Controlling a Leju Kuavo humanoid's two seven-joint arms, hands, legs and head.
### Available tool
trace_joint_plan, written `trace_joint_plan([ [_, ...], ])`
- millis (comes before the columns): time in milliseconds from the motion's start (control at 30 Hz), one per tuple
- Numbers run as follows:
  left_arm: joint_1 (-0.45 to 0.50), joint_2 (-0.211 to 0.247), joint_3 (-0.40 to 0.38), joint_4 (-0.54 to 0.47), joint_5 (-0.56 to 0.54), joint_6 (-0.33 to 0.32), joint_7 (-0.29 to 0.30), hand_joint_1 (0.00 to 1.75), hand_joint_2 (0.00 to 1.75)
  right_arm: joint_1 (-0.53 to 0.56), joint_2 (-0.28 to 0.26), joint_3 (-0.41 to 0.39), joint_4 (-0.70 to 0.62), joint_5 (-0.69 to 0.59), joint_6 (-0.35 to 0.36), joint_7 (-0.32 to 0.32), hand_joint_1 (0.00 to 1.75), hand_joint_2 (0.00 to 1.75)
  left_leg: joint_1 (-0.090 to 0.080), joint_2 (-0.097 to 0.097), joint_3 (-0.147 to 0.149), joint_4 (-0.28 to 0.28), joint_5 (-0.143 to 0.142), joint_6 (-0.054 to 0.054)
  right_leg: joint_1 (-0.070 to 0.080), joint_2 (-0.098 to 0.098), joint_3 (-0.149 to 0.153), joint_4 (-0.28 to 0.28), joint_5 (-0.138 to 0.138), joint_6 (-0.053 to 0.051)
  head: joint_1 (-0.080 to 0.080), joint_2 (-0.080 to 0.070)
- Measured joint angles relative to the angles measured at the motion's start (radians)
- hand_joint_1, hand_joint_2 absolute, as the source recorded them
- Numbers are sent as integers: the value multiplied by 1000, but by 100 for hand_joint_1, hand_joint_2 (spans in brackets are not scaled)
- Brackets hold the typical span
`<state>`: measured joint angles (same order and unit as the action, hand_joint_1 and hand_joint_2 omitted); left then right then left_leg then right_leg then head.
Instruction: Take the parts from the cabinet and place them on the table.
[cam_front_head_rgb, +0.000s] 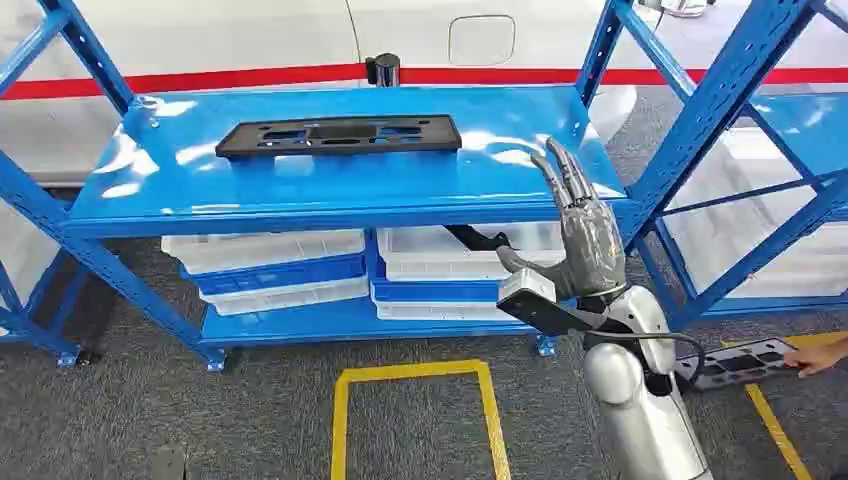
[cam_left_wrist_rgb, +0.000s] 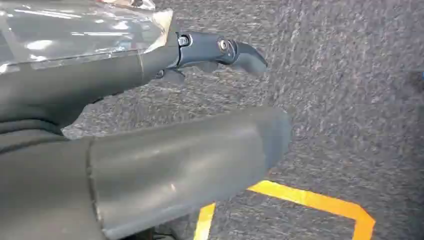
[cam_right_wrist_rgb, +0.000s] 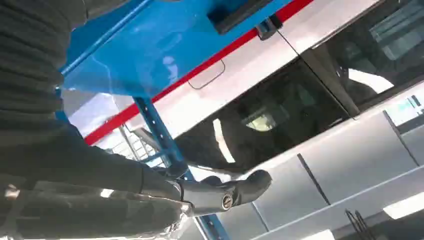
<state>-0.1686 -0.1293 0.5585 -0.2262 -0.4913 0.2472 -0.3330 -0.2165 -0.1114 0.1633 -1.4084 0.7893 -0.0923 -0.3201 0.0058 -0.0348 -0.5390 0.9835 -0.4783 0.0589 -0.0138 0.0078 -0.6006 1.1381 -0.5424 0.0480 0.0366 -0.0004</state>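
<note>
1. While your right hand (cam_front_head_rgb: 585, 235) is raised in front of the blue cabinet (cam_front_head_rgb: 340, 190), its fingers stand close together, slightly curled, and it holds nothing.
2. Beyond the fingertips and off to the hand's left, a flat black part (cam_front_head_rgb: 338, 136) lies on the cabinet's top shelf, well apart from the hand. It looks set lengthwise along the shelf, probably so it can be lifted from the front edge.
3. Your left hand (cam_left_wrist_rgb: 150, 150) hangs low over grey carpet and a yellow floor line (cam_left_wrist_rgb: 310, 200). One dark finger (cam_left_wrist_rgb: 220, 50) reaches forward, and nothing is in its grasp as far as can be seen.
4. Below the right hand, on the lower shelf, sit white and blue plastic bins (cam_front_head_rgb: 280, 265), with a dark object poking from one, too unclear to name.
5. Just beside the right hand stands a slanted blue upright (cam_front_head_rgb: 700, 120) of the neighbouring rack; judge it the nearest obstacle to any sideways sweep.
6. Near the right elbow, a person's hand (cam_front_head_rgb: 820, 357) touches another black part (cam_front_head_rgb: 740, 362) lying on the floor.
7. Behind the cabinet runs the side of a white vehicle with a red stripe (cam_front_head_rgb: 250, 78).
</note>
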Motion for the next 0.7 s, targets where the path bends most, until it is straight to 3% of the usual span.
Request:
trace_joint_plan([
  [33, 1, 0, 0, 0, -1, -1, 1, 0, 0, 6, 0, 2, -4, 2, 1, 1, 0, 175, 0, 0, 0, 0, -1, 0, -1, 0, -49, 86, -32, -5, -1, 0],
  [67, 1, 0, 0, 0, -1, -2, 1, 0, 0, 11, 0, 3, -5, 5, 6, 3, 0, 175, 0, 0, 0, 1, -2, -1, -2, 0, -85, 147, -51, -1, 0, 0],
  [100, 2, -1, 0, 0, -1, -3, 2, 0, 0, 15, 0, 6, -5, 9, 10, 4, 0, 175, 1, 0, 1, 1, -5, -3, -6, 0, -108, 175, -52, 8, -1, 0],
  [133, 3, -2, 0, 0, 0, -3, 2, 0, 0, 17, 0, 9, -6, 13, 11, 5, 0, 175, 4, -1, 5, 1, -8, -7, -10, -1, -108, 153, -36, 19, -1, 0],
  [233, 3, -2, 1, 0, 1, -2, 4, 0, 0, 16, 1, 13, -15, 17, 12, 9, 0, 175, 16, -9, 25, 6, -28, -32, -32, -1, -9, -104, 103, 75, 0, 0],
  [267, 3, 1, 1, 0, 1, -2, 5, 0, 0, 19, 2, 15, -14, 17, 13, 11, 0, 175, 11, -10, 24, 7, -34, -42, -27, 8, -10, -115, 86, 71, 1, 0],
  [300, 2, 1, 1, 0, 1, -2, 5, 0, 0, 18, 3, 17, -16, 18, 15, 12, 0, 175, 13, -9, 15, 12, -36, -47, -23, 5, -9, -123, 54, 29, 0, 0],
  [333, 3, 1, 1, 0, 2, -1, 6, 0, 0, 24, 5, 19, -18, 18, 18, 14, 0, 175, 12, -10, 13, 13, -40, -53, -19, 5, -5, -115, 77, 15, -3, 0],
  [367, 6, 1, 1, 1, 2, -1, 6, 0, 0, 25, 6, 19, -19, 18, 18, 15, 0, 175, 12, -10, 19, 13, -43, -58, -19, 2, -6, -113, 72, 3, -6, 0],
  [433, 4, 1, 2, 1, 3, -1, 6, 0, 0, 24, 8, 21, -24, 18, 18, 14, 0, 175, 18, 2, 8, 30, -44, -64, -25, 5, 14, -116, 69, -7, -7, 0],
  [467, 1, 0, 2, 0, 2, -1, 5, 0, 0, 21, 8, 21, -27, 18, 18, 14, 0, 175, 18, 19, -16, 82, -42, -68, -24, 2, 26, -117, 62, -16, -6, 0],
  [500, 0, -1, 1, 1, 2, -2, 5, 0, 0, 17, 9, 22, -27, 18, 18, 14, 0, 175, 17, 29, -69, 167, -51, -71, -20, 1, 35, -117, 53, -30, -8, 0],
  [567, 2, 0, 1, 1, 3, -1, 6, 0, 0, 20, 12, 23, -27, 18, 18, 14, 0, 175, 16, 32, -177, 308, -108, -73, -11, -1, 49, -117, 38, -40, -9, 0],
  [600, 5, 0, 2, 1, 5, -1, 6, 0, 0, 21, 12, 23, -27, 18, 18, 14, 0, 175, 15, 32, -218, 344, -121, -70, -6, 0, 58, -117, 30, -44, -10, 0],
  [633, 6, 0, 2, 1, 5, -1, 6, 0, 0, 21, 13, 23, -27, 18, 18, 14, 0, 175, 13, 32, -236, 336, -107, -64, -2, 1, 69, -117, 22, -45, -10, 0],
  [667, 7, 0, 3, 1, 5, -1, 6, 0, 0, 21, 13, 23, -27, 18, 18, 14, 0, 175, 9, 32, -231, 292, -69, -55, 1, 2, 83, -118, 12, -47, -10, 0],
  [700, 6, 0, 3, 1, 5, -1, 6, 0, 0, 20, 14, 23, -27, 18, 18, 14, 0, 175, 2, 32, -209, 214, -13, -43, 5, 2, 98, -118, 1, -48, -9, 0],
])
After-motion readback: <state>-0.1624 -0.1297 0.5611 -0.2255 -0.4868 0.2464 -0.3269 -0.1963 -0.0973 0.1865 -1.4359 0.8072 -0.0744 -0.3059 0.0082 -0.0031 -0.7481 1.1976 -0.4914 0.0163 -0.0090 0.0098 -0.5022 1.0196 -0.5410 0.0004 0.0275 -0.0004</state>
